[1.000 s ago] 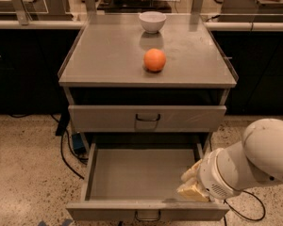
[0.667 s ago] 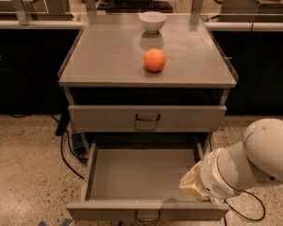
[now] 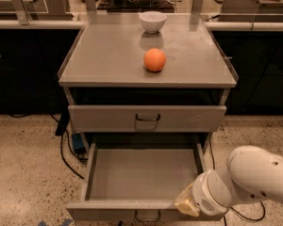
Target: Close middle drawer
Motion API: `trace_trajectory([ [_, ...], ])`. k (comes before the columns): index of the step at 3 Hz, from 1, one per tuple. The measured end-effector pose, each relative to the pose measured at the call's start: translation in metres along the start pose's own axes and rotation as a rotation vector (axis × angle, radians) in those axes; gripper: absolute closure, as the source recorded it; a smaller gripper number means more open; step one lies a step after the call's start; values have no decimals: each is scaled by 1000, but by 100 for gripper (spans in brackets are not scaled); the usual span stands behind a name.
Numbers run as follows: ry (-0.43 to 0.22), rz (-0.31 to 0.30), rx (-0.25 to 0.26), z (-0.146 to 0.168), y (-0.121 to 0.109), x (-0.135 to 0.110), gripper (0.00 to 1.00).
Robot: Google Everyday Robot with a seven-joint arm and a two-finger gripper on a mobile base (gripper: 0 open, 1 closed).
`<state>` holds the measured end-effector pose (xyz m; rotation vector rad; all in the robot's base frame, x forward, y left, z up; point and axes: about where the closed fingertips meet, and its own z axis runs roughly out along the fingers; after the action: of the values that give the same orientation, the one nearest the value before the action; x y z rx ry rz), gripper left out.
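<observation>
Middle drawer [image 3: 141, 173] is pulled well out toward the camera, its front panel [image 3: 108, 212] running along the bottom edge of the view. Gripper [image 3: 186, 204] is at the panel's right end, touching or just beside it, can't tell which. The push runs straight back into the cabinet [image 3: 108, 55]. Gripper opening: can't tell. The drawer's handle [image 3: 147, 215] is partly cut off.

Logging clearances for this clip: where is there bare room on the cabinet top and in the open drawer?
Cabinet top: bare left and right of the orange and along the front edge; the bowl takes the back centre. The middle drawer floor is bare, except its front right corner, crowded by the claw.
</observation>
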<state>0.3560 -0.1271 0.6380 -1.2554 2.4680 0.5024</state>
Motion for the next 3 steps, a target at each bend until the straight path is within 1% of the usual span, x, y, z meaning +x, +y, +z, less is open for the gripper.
trace_trajectory([
  [1, 25, 90, -8, 45, -3, 36, 100],
  [2, 68, 153, 69, 68, -9, 69, 100],
  [3, 50, 221, 96, 71, -12, 70, 100],
])
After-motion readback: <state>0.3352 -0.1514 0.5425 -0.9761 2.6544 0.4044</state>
